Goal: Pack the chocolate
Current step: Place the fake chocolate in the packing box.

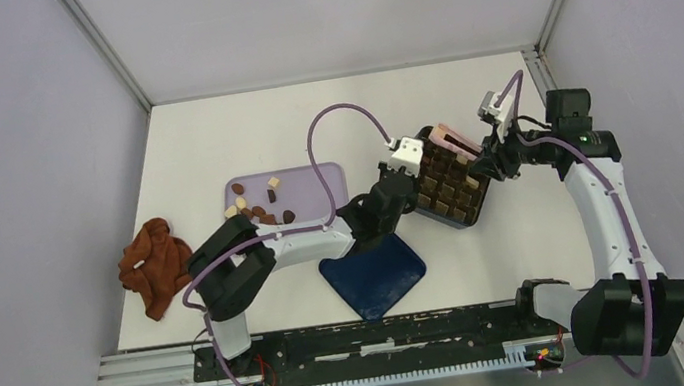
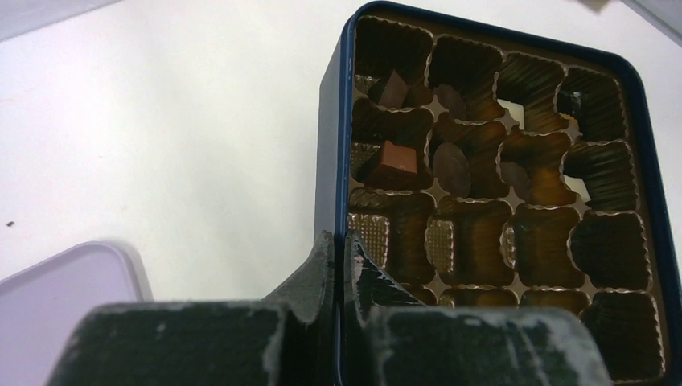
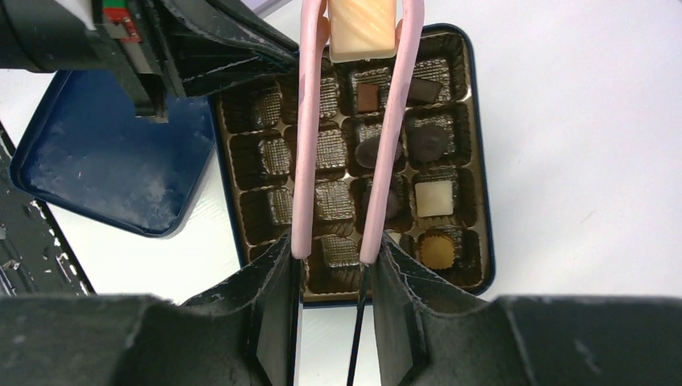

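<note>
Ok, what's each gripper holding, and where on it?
Right gripper clamps the pink tongs across both arms; the tong tips pinch a cream chocolate. Left gripper pinches the blue tin by its side wall.

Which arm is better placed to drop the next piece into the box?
Right. The right hand grips the pink tongs, pinching a cream chocolate over the box. The left hand is shut on the box's rim, steadying it.

Cream square chocolate between pink tongs above part-filled box; loose pieces on lilac tray
</note>
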Controlling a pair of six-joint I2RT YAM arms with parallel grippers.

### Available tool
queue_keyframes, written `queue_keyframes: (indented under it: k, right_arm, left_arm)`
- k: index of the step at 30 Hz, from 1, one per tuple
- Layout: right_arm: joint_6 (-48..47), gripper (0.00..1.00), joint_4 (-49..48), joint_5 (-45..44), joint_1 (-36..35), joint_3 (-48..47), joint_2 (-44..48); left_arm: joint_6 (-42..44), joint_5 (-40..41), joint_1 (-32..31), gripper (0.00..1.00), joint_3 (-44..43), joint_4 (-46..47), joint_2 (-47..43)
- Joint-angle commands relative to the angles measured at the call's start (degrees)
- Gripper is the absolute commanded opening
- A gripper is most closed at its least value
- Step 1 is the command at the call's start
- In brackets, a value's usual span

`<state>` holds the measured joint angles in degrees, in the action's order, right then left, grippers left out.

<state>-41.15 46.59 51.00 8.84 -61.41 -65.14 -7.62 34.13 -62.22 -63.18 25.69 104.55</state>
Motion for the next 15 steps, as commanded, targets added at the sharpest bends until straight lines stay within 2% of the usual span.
queue_keyframes:
  k: [1, 12, 13, 15]
  right_arm:
    - [-2.6, 0.15, 0.5, 0.6, 0.4, 1.6, 0.2]
    - [-3.9, 0.14, -0.4, -2.1, 0.4, 5.0, -3.3]
    - [-4.1, 0.14, -0.6, -2.3, 0.4, 5.5, -3.8]
    - [-4.5, 0.14, -0.4, -2.4, 0.4, 6.5, -4.9]
  left_arm:
    - [-9.4, -1.5, 0.6, 0.02, -5.7, 0.1, 2.1]
    - [-20.6, -9.7, 3.8, 0.02, -7.6, -4.7, 7.9]
    - [-21.1, -9.9, 4.0, 0.03, -7.5, -4.9, 8.4]
    - [-22.1, -10.0, 4.2, 0.12, -7.2, -5.2, 8.9]
